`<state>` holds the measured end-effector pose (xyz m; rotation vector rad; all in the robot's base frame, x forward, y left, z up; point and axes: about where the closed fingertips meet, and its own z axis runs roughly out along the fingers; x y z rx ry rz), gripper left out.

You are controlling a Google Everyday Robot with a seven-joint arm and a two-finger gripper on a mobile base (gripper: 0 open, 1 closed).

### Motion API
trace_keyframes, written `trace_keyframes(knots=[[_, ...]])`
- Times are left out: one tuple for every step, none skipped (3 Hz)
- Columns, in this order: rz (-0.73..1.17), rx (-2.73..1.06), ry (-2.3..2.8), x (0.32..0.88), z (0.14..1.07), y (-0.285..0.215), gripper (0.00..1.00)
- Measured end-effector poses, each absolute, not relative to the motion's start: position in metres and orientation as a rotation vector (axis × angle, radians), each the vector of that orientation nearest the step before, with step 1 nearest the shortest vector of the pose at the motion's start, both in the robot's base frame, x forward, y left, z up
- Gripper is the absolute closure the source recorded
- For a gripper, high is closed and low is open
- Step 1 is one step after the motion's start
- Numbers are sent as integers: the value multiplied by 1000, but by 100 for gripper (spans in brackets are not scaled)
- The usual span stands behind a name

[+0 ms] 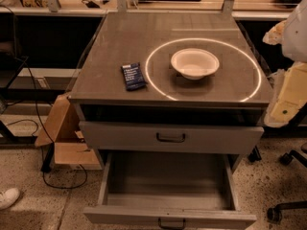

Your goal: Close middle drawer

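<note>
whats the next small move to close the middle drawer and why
Probably bring the hand, at the right edge beside the cabinet, down toward the front of the middle drawer: that drawer is pulled far out, and the hand is well clear of it.

White bowl [194, 63] and dark packet [133, 75] on tabletop [120, 37]

Workshop or robotics lab: a grey metal drawer cabinet [115, 42] stands on a speckled hard floor [29, 214], with a long cluttered workbench [192, 1] behind it, loose black cables [36, 109] trailing down, 1 open cardboard box [60, 128] and rolling chair castors [287, 158]; the gripper is in view
</note>
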<state>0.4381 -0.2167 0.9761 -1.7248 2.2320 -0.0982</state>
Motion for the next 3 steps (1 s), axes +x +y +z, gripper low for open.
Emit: trace_keyframes(knots=[[-98,-1725,2232,438,976,-217,0],[-98,-1725,2232,438,976,-217,10],[-98,-1725,2232,438,976,-217,33]])
